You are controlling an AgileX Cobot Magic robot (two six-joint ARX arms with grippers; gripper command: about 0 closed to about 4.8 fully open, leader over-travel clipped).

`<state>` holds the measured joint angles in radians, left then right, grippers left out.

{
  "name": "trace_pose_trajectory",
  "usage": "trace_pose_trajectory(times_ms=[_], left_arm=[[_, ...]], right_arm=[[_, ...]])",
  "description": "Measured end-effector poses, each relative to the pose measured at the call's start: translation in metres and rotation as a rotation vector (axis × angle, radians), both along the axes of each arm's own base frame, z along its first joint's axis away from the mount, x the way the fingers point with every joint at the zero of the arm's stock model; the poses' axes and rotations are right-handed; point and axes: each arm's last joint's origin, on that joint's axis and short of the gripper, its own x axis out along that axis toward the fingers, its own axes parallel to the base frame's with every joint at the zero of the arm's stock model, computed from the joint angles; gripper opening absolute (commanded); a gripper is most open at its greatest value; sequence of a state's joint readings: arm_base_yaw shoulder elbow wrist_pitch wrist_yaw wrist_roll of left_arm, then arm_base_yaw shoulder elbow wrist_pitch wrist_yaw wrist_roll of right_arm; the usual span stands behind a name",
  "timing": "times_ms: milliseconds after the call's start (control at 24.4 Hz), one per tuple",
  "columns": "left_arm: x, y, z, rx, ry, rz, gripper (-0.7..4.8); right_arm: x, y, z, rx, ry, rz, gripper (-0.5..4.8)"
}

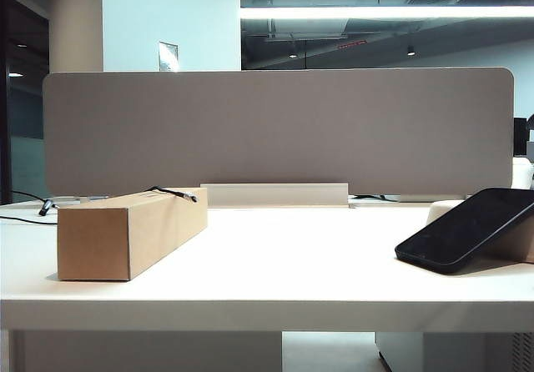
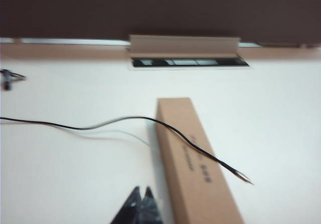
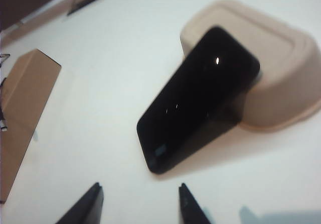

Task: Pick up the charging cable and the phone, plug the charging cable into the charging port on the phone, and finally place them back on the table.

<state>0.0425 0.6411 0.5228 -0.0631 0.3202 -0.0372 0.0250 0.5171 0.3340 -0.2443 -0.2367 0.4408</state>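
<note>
- Left end effector [image 2: 142, 196] low in left wrist view, tips pinched together, holding nothing, hovering over bare desk [image 2: 60, 174] just beside the cardboard box [image 2: 193, 158].
- Right end effector [image 3: 140, 196] with fingers spread apart, empty, above desk just short of the phone's low end.
- Neither end effector visible in exterior view.
- Phone [image 3: 198, 98] on right side of desk, tilted, upper end propped on beige tray [image 3: 281, 68], lower short edge touching desk, screen up; long axis running from tray down toward right end effector.
- Phone [image 1: 467, 226] in exterior view sloping up to the right; far end cut by frame edge.
- Charging port not discernible, edge too dark and blurred.
- Box lying flat on left of desk, long axis near-to-far.
- Charging cable [image 2: 195, 146] draped diagonally across box top, plug tip [image 2: 246, 180] sticking out past box's side edge in air, pointing away from the cord; rest trailing over desk to the left, out of frame.
- Cable [image 1: 171, 192] at box's far end in exterior view, thin, hard to trace.
- Grey divider panel [image 1: 275, 130] upright at far edge.
</note>
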Motion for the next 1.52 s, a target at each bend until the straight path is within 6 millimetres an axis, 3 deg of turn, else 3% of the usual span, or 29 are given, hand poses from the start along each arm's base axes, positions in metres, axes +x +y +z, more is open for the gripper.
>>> trace_pose_trajectory(times_ms=[164,287,410,655,860,942,983,1024,1188,1515], left_arm=[[0.036,-0.011,0.020,0.052,0.070,-0.125,-0.04],[0.058,-0.024,0.026,0.156,0.120,-0.216,0.13],[0.076,-0.033,0.026,0.199,0.186,-0.271,1.07],[0.107,-0.050,0.021,0.246,0.307,-0.351,1.99],[0.115,-0.061,0.021,0.310,0.340,-0.404,2.25],[0.114,-0.063,0.028,0.351,0.337,-0.402,2.36],[0.114,-0.064,0.032,0.356,0.332,-0.403,2.79],[0.114,-0.064,0.038,0.359,0.324,-0.402,2.88],[0.114,-0.063,0.055,0.384,0.317,-0.357,2.87],[0.113,-0.062,0.061,0.397,0.333,-0.336,2.87]], right_arm=[[0.016,0.001,-0.010,0.080,0.094,-0.016,2.14],[0.027,0.001,-0.015,0.125,0.117,-0.033,2.72],[0.034,0.002,-0.019,0.172,0.142,-0.038,3.39],[0.054,0.003,-0.035,0.267,0.214,-0.062,3.48],[0.073,0.004,-0.051,0.318,0.237,-0.062,3.51],[0.081,0.004,-0.061,0.334,0.260,-0.069,3.79],[0.084,0.004,-0.066,0.336,0.276,-0.073,3.79],[0.087,0.005,-0.075,0.341,0.302,-0.081,3.79],[0.102,0.006,-0.087,0.393,0.266,-0.080,3.78],[0.117,0.007,-0.096,0.431,0.169,-0.063,3.77]])
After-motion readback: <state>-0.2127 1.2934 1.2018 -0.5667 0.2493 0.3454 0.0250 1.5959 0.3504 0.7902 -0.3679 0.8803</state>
